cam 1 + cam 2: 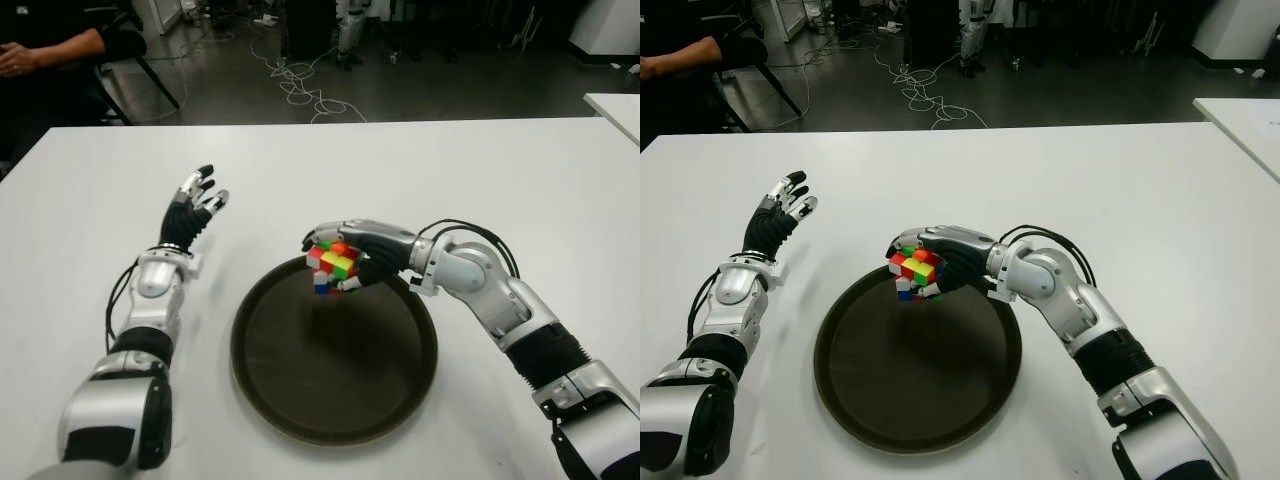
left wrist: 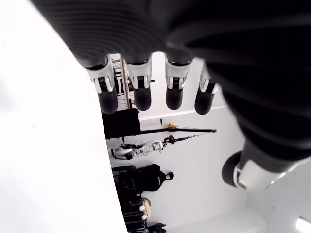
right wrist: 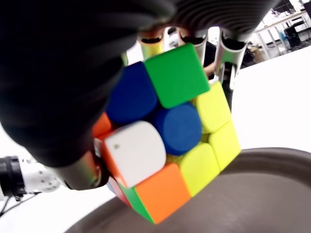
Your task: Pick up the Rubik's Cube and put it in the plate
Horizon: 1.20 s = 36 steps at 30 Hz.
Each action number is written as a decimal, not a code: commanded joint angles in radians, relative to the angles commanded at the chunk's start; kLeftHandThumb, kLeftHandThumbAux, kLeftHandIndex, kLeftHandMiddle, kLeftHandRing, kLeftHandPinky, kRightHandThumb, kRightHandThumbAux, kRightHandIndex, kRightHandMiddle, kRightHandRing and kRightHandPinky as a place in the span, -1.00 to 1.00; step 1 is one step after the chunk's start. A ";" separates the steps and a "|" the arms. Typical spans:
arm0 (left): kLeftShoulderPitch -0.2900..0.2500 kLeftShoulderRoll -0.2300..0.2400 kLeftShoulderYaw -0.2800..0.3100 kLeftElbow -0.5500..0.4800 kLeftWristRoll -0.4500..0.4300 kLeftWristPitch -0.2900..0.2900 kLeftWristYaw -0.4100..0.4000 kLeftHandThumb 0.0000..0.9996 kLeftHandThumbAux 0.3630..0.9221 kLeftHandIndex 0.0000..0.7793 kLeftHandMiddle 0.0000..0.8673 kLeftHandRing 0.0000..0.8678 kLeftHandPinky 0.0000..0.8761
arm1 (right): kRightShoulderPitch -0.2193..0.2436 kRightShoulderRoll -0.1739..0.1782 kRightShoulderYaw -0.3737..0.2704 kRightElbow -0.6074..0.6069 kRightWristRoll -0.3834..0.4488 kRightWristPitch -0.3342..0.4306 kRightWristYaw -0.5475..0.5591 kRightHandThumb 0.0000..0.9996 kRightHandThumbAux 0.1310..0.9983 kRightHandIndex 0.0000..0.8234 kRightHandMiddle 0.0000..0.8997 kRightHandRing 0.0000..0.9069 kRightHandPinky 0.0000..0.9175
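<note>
My right hand (image 1: 345,262) is curled around the multicoloured Rubik's Cube (image 1: 333,268) and holds it in the air just above the far rim of the dark round plate (image 1: 330,400). Up close, the cube (image 3: 165,131) fills the right wrist view, with fingers (image 3: 228,48) wrapped over it and the plate's rim (image 3: 272,160) below. A shadow of the cube falls on the plate's floor. My left hand (image 1: 195,205) is idle with fingers spread, showing to the left of the plate over the white table (image 1: 400,170).
The plate sits near the front middle of the table. Beyond the far edge lie cables on a dark floor (image 1: 300,90), and a person's arm (image 1: 60,50) shows at the upper left. Another white table corner (image 1: 620,105) is at the right.
</note>
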 joint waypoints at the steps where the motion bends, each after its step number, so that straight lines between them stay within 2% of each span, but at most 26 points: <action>1: 0.000 0.000 0.001 0.001 0.000 -0.001 0.000 -1.00 -0.08 -0.99 -0.93 -1.00 -1.00 | 0.000 0.001 0.001 0.001 -0.008 0.004 -0.005 -1.00 0.49 -1.00 -1.00 -1.00 -1.00; 12: -0.002 -0.002 0.008 0.009 -0.005 -0.009 -0.006 -1.00 -0.16 -1.00 -0.93 -1.00 -1.00 | 0.009 0.002 0.001 -0.019 -0.076 0.036 -0.046 -1.00 0.45 -1.00 -1.00 -1.00 -1.00; 30: 0.000 0.001 0.004 0.011 0.003 -0.013 -0.007 -1.00 -0.11 -1.00 -0.92 -1.00 -1.00 | 0.007 -0.001 0.007 -0.020 -0.123 0.037 -0.075 -1.00 0.42 -1.00 -1.00 -1.00 -1.00; 36: -0.001 0.002 0.002 0.012 0.007 -0.019 -0.009 -1.00 -0.18 -1.00 -0.93 -1.00 -1.00 | 0.002 -0.005 0.011 -0.019 -0.141 0.036 -0.081 -1.00 0.42 -1.00 -1.00 -1.00 -1.00</action>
